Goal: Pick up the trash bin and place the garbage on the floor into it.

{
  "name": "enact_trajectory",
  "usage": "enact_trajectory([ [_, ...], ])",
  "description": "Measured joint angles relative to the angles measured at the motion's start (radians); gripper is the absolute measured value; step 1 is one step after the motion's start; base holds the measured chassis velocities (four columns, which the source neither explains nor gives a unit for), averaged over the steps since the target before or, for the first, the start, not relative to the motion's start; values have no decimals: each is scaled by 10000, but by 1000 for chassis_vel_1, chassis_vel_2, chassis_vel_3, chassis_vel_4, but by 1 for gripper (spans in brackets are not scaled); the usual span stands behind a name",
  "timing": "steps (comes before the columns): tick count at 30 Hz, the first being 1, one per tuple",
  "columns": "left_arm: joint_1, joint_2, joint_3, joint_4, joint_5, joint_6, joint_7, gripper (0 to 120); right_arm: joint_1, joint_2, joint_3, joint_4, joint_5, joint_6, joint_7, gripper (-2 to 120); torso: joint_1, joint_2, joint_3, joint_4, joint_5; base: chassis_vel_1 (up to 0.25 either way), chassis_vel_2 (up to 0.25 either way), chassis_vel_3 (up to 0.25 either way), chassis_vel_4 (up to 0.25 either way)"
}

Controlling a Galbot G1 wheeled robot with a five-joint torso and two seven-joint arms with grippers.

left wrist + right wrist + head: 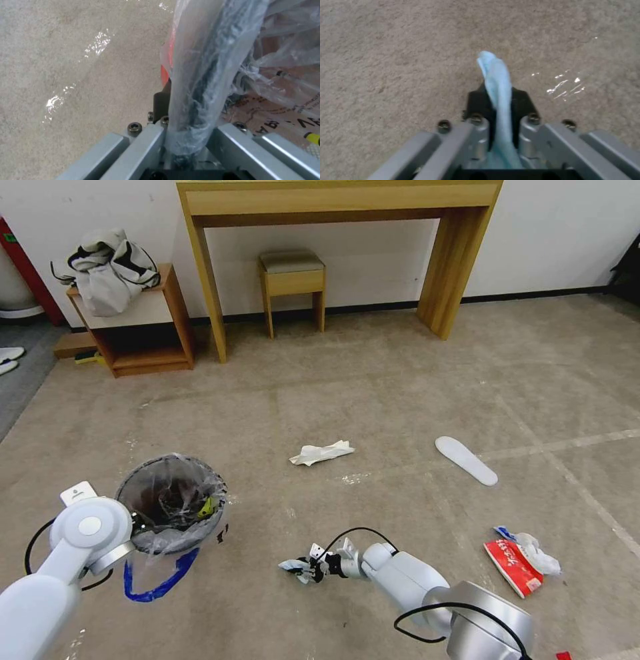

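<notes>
The left gripper [186, 140] clamps its fingers on the trash bin [175, 503] rim. The right gripper [498, 105] pinches a pale-blue mask [496, 82] above the floor [373, 400].

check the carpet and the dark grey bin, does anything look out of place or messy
Yes. Litter lies loose on the beige carpet: crumpled white paper, a red-and-white packet beside a white-and-blue crumpled wrapper, and a white shoe insole. The small dark grey plastic-lined trash bin's blue drawstring loop dangles outside.
</notes>
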Motion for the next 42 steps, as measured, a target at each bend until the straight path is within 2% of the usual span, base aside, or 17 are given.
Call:
enact_trajectory([
  [1,7,11,0,-19,12,-10,0,0,19,-33,23,24,7,23,-6,0,0,0,-1,0,0,0,0,0,0],
  [8,19,82,12,-114,8,-79,-7,0,184,-337,223,614,443,92,-27,0,0,0,0,0,0,0,0,0,0],
  [10,-5,157,27,-162,-80,-116,-29,0,355,-707,441,1599,645,-19,13,0,0,0,1,0,0,0,0,0,0],
  [11,-5,157,27,-162,-80,-116,-29,0,355,-707,441,1599,645,-19,13,0,0,0,1,0,0,0,0,0,0],
  [12,-66,211,39,-201,-169,-146,-37,0,578,-1184,625,2940,822,-202,260,0,1,0,0,0,1,0,0,0,0],
  [13,-66,211,39,-201,-169,-146,-37,0,578,-1184,625,2940,822,-202,260,0,1,0,0,0,1,0,0,0,0],
  [15,-133,273,42,-213,-283,-167,-87,0,901,-1756,874,4609,1068,-483,650,0,0,0,1,1,0,0,0,0,0],
  [16,-133,273,42,-213,-283,-167,-87,0,901,-1756,874,4609,1068,-483,650,0,0,0,1,1,0,0,0,0,0],
  [18,-170,379,42,-212,-412,-168,-102,0,1464,-2563,1174,6573,1526,-834,1160,0,0,0,0,3,0,0,0,0,0],
  [19,-170,379,42,-212,-412,-168,-102,0,1464,-2563,1174,6573,1526,-834,1160,0,0,0,0,3,0,0,0,0,0],
  [21,-199,439,57,-176,-442,-168,-116,0,1984,-3348,1482,7767,1882,-1040,1391,0,0,0,0,4,0,0,0,0,0],
  [22,-199,439,57,-176,-442,-168,-116,0,1984,-3348,1482,7767,1882,-1040,1391,0,0,0,0,4,0,0,0,0,0],
  [24,-262,431,130,-121,-447,-164,-105,0,2371,-4166,1686,8704,2305,-1146,1559,0,1,0,0,-2,1,0,0,0,0],
  [25,-262,431,130,-121,-447,-164,-105,0,2371,-4166,1686,8704,2305,-1146,1559,0,1,0,0,-2,1,0,0,0,0],
  [28,-353,278,303,-24,-433,-161,-55,0,2552,-4782,2016,9703,2935,-1189,1716,0,0,0,0,-6,1,0,0,0,0],
  [35,-504,161,615,108,-274,-163,-75,0,2677,-4765,2171,10932,4273,-1248,1787,0,1,0,0,0,0,0,0,0,0],
  [42,-564,87,750,60,-348,-224,38,0,3097,-3671,1411,11514,4731,-1333,1864,0,0,0,0,2,-1,0,0,0,0],
])
